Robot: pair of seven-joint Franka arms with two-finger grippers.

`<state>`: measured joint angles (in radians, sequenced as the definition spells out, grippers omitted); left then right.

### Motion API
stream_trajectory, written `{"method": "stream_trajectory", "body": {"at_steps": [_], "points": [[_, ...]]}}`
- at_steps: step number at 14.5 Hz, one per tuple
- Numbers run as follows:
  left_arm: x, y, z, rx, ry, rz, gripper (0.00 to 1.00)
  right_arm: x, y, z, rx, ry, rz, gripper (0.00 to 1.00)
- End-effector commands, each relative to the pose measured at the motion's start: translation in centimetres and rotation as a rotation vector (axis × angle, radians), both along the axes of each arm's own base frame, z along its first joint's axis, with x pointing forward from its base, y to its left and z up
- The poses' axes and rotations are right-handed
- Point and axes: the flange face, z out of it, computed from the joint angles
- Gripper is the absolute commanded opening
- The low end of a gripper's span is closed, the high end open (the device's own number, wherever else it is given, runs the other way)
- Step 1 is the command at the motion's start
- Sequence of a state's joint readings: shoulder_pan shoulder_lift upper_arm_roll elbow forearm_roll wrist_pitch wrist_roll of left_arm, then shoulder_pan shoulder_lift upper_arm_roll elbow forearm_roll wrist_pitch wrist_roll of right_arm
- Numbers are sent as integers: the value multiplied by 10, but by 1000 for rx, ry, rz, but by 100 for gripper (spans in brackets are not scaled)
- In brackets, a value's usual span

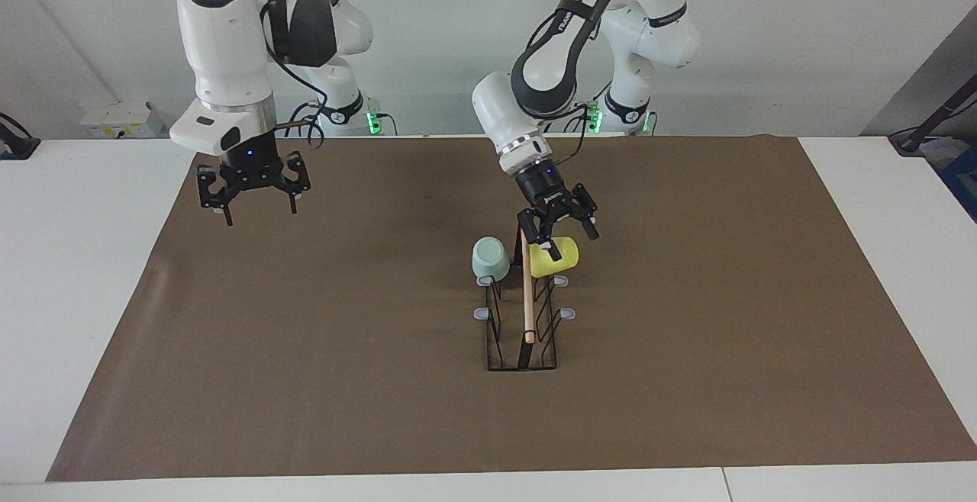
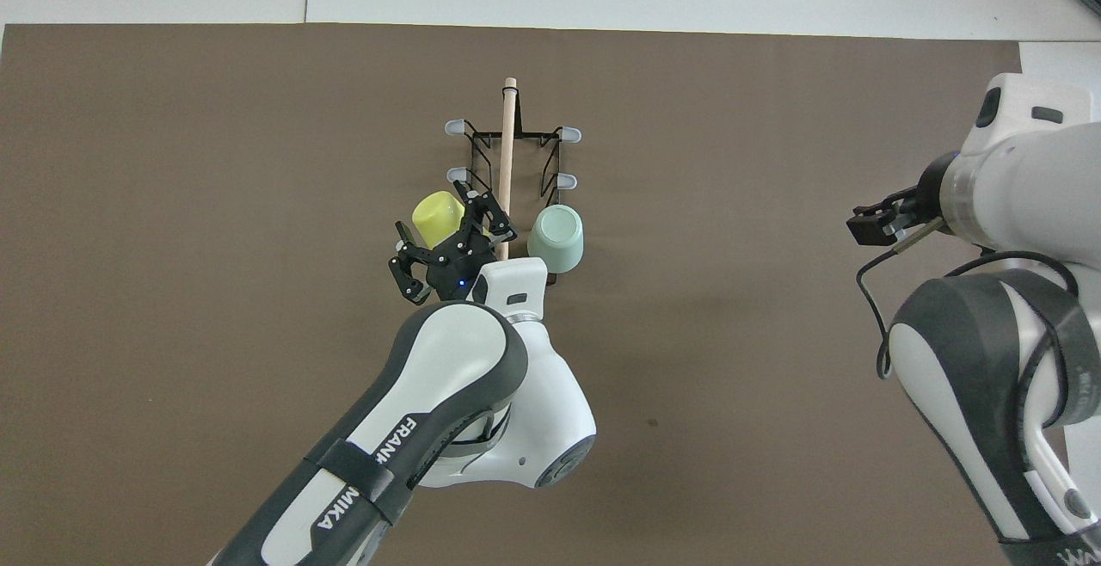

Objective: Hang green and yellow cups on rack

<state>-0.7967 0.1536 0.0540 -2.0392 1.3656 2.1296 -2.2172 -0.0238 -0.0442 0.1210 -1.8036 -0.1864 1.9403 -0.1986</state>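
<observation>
The yellow cup [image 1: 555,257] [image 2: 433,214] hangs upside down on a prong of the black wire rack [image 1: 527,311] [image 2: 507,149], on the side toward the left arm's end. My left gripper [image 1: 559,232] [image 2: 445,233] hovers just above it, open, its fingers spread to either side of the cup's base and apart from it. The pale green cup [image 1: 490,258] [image 2: 556,239] hangs upside down on the matching prong across the wooden rod. My right gripper [image 1: 256,208] [image 2: 877,224] waits open and empty, raised over the mat at the right arm's end.
A brown mat [image 1: 305,380] covers most of the white table. Several grey-tipped prongs [image 1: 566,313] of the rack, farther from the robots than the cups, carry nothing. A black cable loops below the right wrist [image 2: 873,325].
</observation>
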Motion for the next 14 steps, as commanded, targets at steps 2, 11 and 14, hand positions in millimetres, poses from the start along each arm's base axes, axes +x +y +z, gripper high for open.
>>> {"method": "stream_trajectory", "body": {"at_steps": [2,11,14], "points": [[7,25,45,12,129,-42,100,-6,-8,39,16,52,-171,100],[41,104,126,87,535,-282,100,-24,-37,73,231,172,-370,100],[52,151,147,97,660,-431,100,-24,-40,61,232,198,-379,100]]}}
